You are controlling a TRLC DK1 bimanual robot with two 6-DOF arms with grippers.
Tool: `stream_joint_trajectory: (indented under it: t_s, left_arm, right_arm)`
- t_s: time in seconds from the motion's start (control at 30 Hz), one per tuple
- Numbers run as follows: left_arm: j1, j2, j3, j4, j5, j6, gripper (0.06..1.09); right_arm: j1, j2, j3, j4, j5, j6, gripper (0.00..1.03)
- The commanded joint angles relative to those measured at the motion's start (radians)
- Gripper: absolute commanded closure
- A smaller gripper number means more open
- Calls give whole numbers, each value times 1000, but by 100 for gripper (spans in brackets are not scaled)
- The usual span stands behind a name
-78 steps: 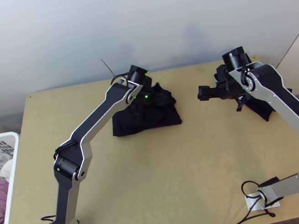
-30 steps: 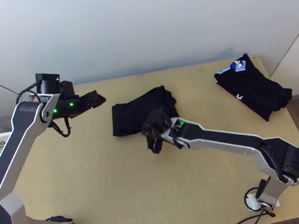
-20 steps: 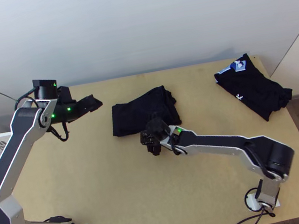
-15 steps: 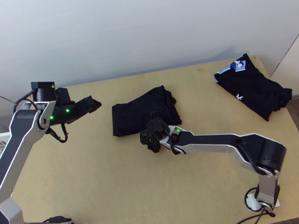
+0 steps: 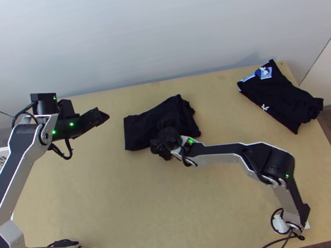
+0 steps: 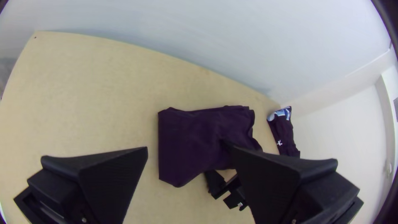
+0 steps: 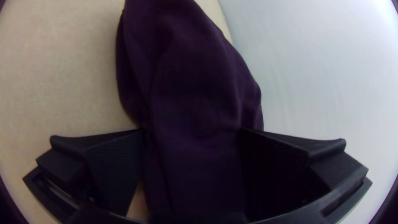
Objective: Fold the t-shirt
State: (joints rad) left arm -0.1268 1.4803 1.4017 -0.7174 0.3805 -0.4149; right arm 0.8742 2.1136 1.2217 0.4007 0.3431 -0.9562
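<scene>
Perhaps the right pincer (image 7: 191, 130), spread at the dark t-shirt (image 5: 152, 122) on the tabletop (image 5: 123, 203), could catch only upper layers, skewing the fold; the left pincer (image 6: 186, 146) gapes, apart from it.

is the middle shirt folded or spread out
Folded: the black shirt lies in a compact, roughly rectangular bundle, its right end rumpled.

Top view: illumination is diffuse and moderately bright. Soft, faint shadows lie on the wall (image 5: 149, 29) beyond the table (image 5: 106, 196). Wrist views: corners darken; in the left wrist view, fisheye distortion bows the table's far edge.
</scene>
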Motion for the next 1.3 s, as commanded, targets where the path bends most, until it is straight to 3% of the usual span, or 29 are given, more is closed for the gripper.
stream_joint_trajectory:
  t_s: [0.0,0.03,0.2,0.3,0.47,0.8,1.07,1.27]
  left_arm:
    - [6,-6,0,-1,3,-1,11]
    - [6,-9,0,-1,3,-1,11]
    - [7,-18,-4,-2,3,-1,11]
    - [7,-22,-1,-2,5,-2,11]
    - [6,-32,3,-2,5,-10,11]
    - [-14,-63,-15,-10,5,-45,11]
    - [-27,-107,-20,-48,3,-62,11]
    - [-28,-140,-40,-59,3,-85,11]
  right_arm:
    - [-20,85,93,-8,23,-7,57]
    - [-20,88,98,-7,23,-6,77]
    - [-21,91,101,1,62,7,99]
    - [-20,80,99,49,134,7,100]
    - [-27,-6,154,52,178,51,100]
    - [-66,-271,183,-128,243,177,100]
    - [-205,-529,133,-267,298,290,100]
    - [-386,-758,38,-346,303,352,100]
